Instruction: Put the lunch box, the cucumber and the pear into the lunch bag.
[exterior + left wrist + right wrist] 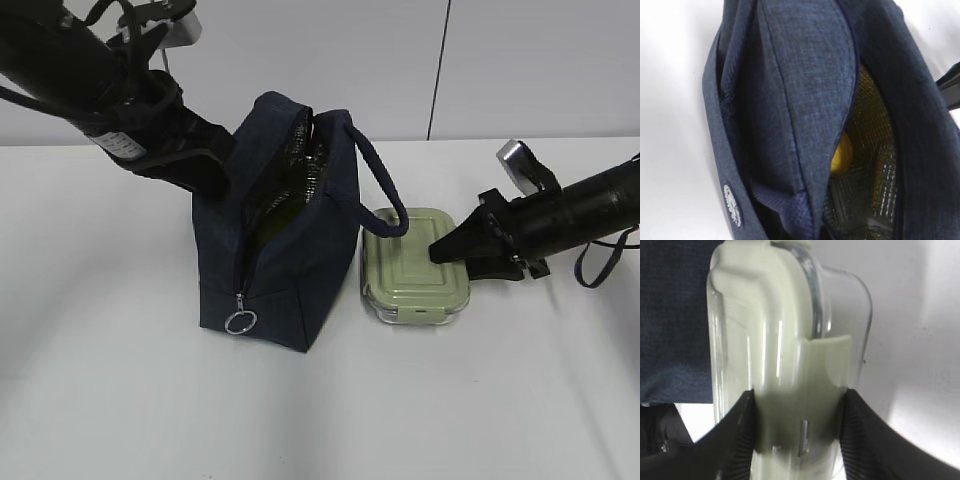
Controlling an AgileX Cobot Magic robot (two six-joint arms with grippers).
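The navy lunch bag [300, 270] stands open at mid table, silvery lining showing. My left gripper [215, 170] sits at the bag's upper left rim and appears shut on the fabric. Its fingers are hidden in the left wrist view, which the bag [800, 75] fills. The yellow pear [841, 154] lies inside the bag. The sage-green lunch box [410, 265] rests on the table against the bag's right side. My right gripper [445, 250] is shut on its right end, and in the right wrist view [797, 392] one pad presses the lid [770, 340], the other the underside. I cannot clearly make out the cucumber.
The bag's loop handle [385, 185] arches over the lunch box's left corner. The metal ring pull [240, 322] hangs low on the bag's front. The white table [120, 400] extends to the front and left, and a pale wall stands behind.
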